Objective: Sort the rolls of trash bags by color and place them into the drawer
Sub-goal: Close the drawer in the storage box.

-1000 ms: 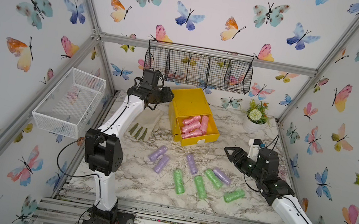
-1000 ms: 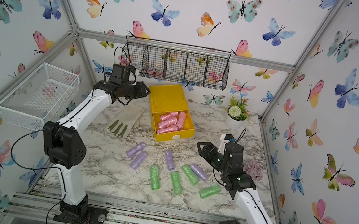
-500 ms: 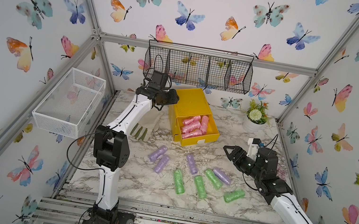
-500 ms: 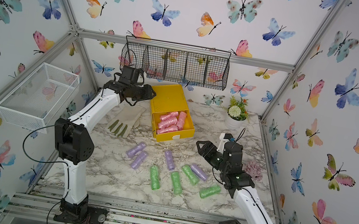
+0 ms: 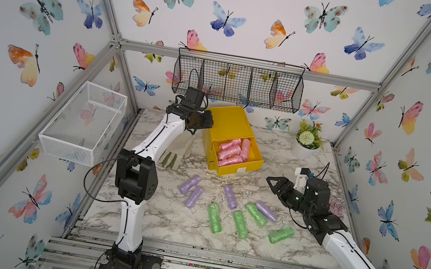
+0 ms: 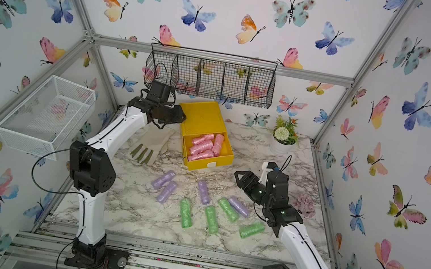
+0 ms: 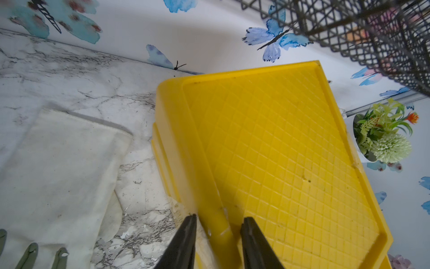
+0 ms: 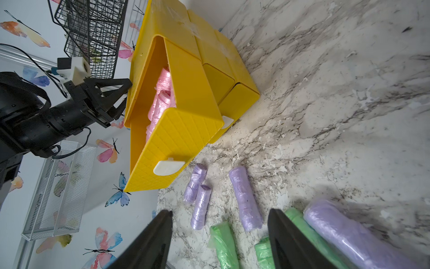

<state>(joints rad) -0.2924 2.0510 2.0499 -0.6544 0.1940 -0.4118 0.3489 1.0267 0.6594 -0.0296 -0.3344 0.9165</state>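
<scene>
Left gripper (image 7: 220, 217) at 11 o'clock: jaws narrow, astride the top rim of the yellow chest (image 7: 279, 163) — grip unconfirmed. A slip could skew it, jolting the pink rolls (image 5: 232, 151) in the open drawer (image 5: 243, 170). Purple rolls (image 5: 230, 197) and green rolls (image 5: 214, 219) lie loose at 6 o'clock; right gripper (image 8: 220, 210) at 4 o'clock, jaws wide, empty.

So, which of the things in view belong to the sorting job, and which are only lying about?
For the job:
- yellow chest of drawers
- pink rolls in its open drawer
- four purple rolls
- four green rolls

Lying about:
- pale glove
- black wire basket
- white wire basket
- potted plant
</scene>
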